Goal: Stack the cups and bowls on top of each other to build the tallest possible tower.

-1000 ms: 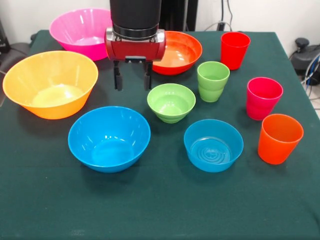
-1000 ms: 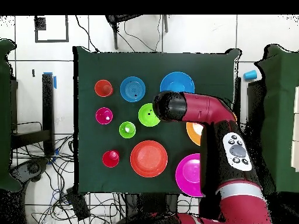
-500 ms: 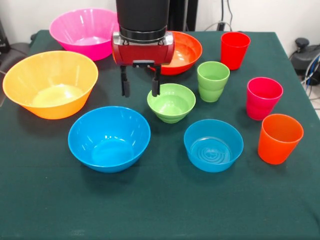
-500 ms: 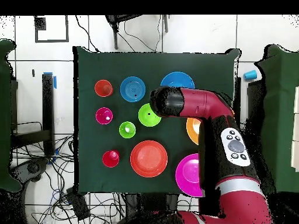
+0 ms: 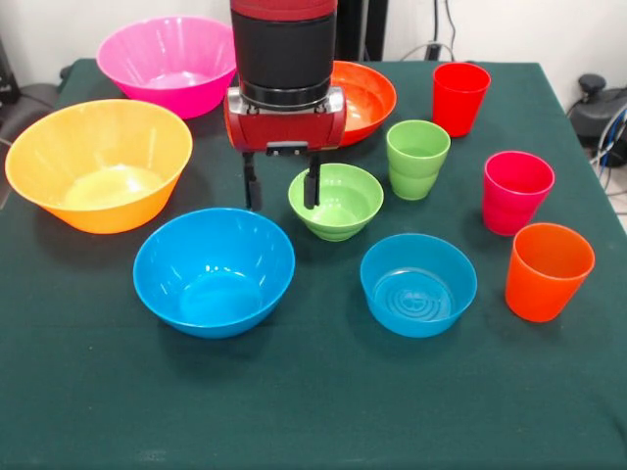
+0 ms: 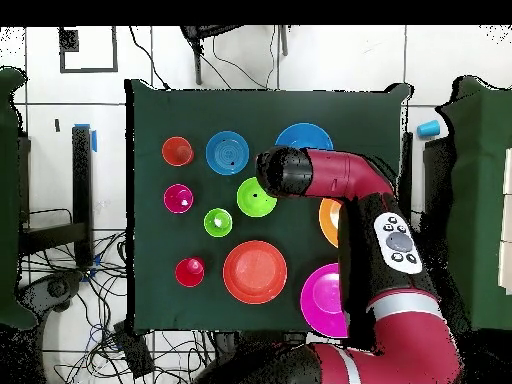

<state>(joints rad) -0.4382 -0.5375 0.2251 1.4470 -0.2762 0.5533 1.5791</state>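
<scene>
My gripper (image 5: 282, 190) hangs open at the left rim of the small green bowl (image 5: 338, 201), one finger outside the rim and the other just over it. Nothing is held. In front stand the wide blue bowl (image 5: 214, 270) and the small translucent blue bowl (image 5: 418, 285). The big yellow-orange bowl (image 5: 98, 163) is at the left, with the pink bowl (image 5: 165, 61) and the orange-red bowl (image 5: 364, 98) behind. Green (image 5: 417, 158), red (image 5: 460, 97), magenta (image 5: 516, 191) and orange (image 5: 549, 271) cups stand apart at the right. No tower shows.
Seen from overhead, my arm (image 6: 345, 185) covers part of the wide blue bowl (image 6: 305, 134) and most of the yellow-orange bowl (image 6: 328, 222). The dark green cloth (image 5: 313, 411) has bare room along its front edge. Cables lie on the floor beyond the cloth.
My gripper has moved right and down in the front view, from the gap behind the blue bowl to the green bowl's left rim. It stays open. No bowl or cup has moved.
</scene>
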